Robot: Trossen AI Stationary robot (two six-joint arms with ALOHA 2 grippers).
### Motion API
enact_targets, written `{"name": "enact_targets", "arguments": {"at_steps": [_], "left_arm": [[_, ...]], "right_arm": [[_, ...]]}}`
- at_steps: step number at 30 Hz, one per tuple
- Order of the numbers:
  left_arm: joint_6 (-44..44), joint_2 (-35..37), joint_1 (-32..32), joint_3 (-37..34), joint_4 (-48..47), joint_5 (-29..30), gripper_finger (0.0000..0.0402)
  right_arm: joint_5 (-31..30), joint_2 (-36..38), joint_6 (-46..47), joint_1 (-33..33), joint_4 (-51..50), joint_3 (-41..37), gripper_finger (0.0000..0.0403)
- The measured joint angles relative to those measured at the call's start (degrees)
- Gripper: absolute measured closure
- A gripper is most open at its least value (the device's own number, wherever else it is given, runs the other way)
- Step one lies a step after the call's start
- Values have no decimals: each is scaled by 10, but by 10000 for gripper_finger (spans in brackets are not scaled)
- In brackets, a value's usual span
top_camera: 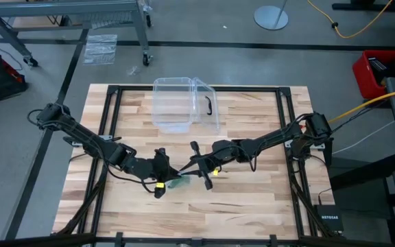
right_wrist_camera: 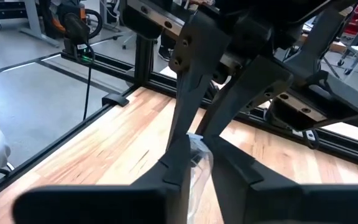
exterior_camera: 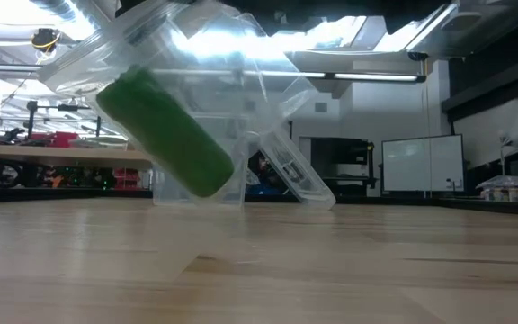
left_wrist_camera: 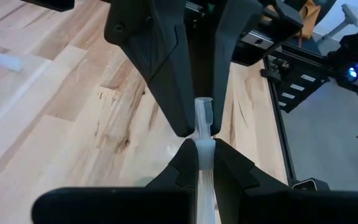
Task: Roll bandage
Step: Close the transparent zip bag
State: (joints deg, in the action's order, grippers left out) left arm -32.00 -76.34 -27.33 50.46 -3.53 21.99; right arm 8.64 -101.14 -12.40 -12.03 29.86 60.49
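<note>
The rolling proper is not yet starting, as far as I can judge: the bandage is sitting as a stubby green cylinder inside a crinkly clear wrapper, so the work in hand looks like getting it out. Unwrapping, laying the band flat and rolling it are all left to do.

The left claw is pressing its fingers together on a thin edge of that wrapper. The right claw is closing on the same plastic from the opposite side, tips nearly meeting.

The overhead picture is showing both arms meeting in its lower middle, on the wooden table, with only a speck of green between them. A clear box with a black handle is standing well apart, toward the upper middle.

The table-level picture is giving what the overhead cannot: the green roll tilted, filling its upper left, lifted off the boards inside the plastic. The wrist pictures are showing the claws closely, but hardly any green at all.
</note>
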Motion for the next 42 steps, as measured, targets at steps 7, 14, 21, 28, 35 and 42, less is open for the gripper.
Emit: {"name": "enact_targets", "arguments": {"at_steps": [7, 14, 21, 28, 35, 42], "left_arm": [[0, 0, 0, 0, 0, 0, 387], [-1, 0, 0, 0, 1, -1, 374], [-8, 0, 0, 0, 0, 9, 344], [42, 0, 19, 0, -17, 68, 318], [61, 0, 39, 0, -25, 71, 296], [79, 0, 38, 0, -62, 68, 309]], "right_arm": [[0, 0, 0, 0, 0, 0, 374], [15, 0, 1, 1, 0, 0, 398], [-15, 0, 32, 1, -2, 0, 400], [-76, 0, 84, 2, -25, 1, 401], [-123, 0, 150, 2, -58, 1, 402], [-126, 0, 173, 2, -63, 1, 402]]}}
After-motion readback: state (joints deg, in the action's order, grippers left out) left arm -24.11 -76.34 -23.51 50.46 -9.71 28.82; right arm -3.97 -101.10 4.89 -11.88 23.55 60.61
